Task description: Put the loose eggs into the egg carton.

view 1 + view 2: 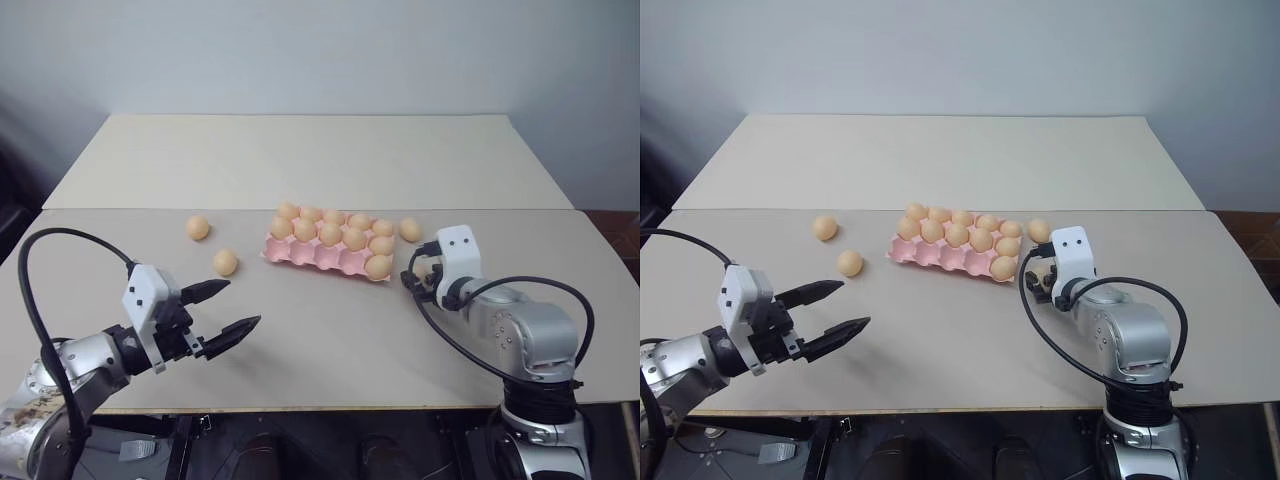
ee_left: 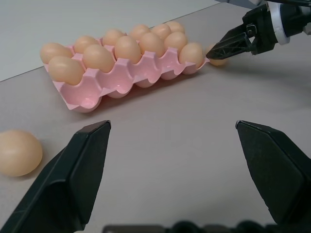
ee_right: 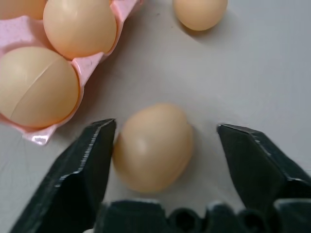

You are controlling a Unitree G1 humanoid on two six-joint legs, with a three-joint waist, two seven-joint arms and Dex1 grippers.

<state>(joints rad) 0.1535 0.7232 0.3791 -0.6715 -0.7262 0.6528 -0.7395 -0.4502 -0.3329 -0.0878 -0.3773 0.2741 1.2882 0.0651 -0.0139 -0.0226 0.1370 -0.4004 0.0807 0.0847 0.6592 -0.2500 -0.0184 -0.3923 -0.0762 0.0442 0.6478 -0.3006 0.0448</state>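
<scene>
The pink egg carton (image 1: 300,256) lies mid-table with eggs in its back rows and one egg (image 1: 378,266) at the right end of the front row. Two loose eggs (image 1: 198,228) (image 1: 225,262) rest left of it, and another (image 1: 410,230) sits off its far right corner. My right gripper (image 3: 165,127) is low at the carton's right end, open, its fingers either side of a fourth loose egg (image 3: 153,145) on the table. One finger is almost against it and the other stands clear. My left gripper (image 1: 225,310) hovers open and empty at the near left.
The table is two pale tops butted together, with a seam (image 1: 150,209) behind the carton. The front edge (image 1: 300,408) runs close under both arms. Bare tabletop lies between the two grippers.
</scene>
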